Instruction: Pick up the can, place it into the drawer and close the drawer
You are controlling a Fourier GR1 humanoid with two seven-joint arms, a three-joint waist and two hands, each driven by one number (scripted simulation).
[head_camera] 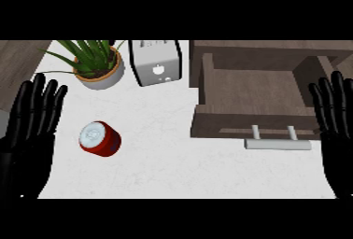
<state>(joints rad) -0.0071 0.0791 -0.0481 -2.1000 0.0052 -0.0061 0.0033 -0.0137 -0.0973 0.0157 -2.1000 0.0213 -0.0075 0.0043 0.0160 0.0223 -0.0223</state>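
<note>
A: How many cans are on the surface [179, 168]?

B: One. A single red can [100, 138] with a silvery top, standing a little tilted on the white surface, toward its left edge and about midway between front and back.

A: And drawers?

B: One drawer [258, 88], pulled open at the back right corner. It is brown wood, its inside is bare, and its front panel carries one pale bar handle [277, 144] on two short posts.

A: Hands?

B: Two, both black. The left hand [31, 126] rests at the left edge, fingers straight and pointing up, holding nothing. The right hand [338, 126] rests at the right edge the same way, flat and spread, with nothing in it, partly overlapping the drawer's right side.

A: How close is the can to either hand?

B: It sits just beside the left hand, not touching it, and well apart from the right.

A: What else is around?

B: One potted plant [96, 63] in a pale round pot at the back left, and one silver toaster [158, 62] just beside it, between the plant and the drawer.

A: Does anything stand between the can and the drawer?

B: Only bare white surface lies between them; the plant and toaster sit farther back.
</note>
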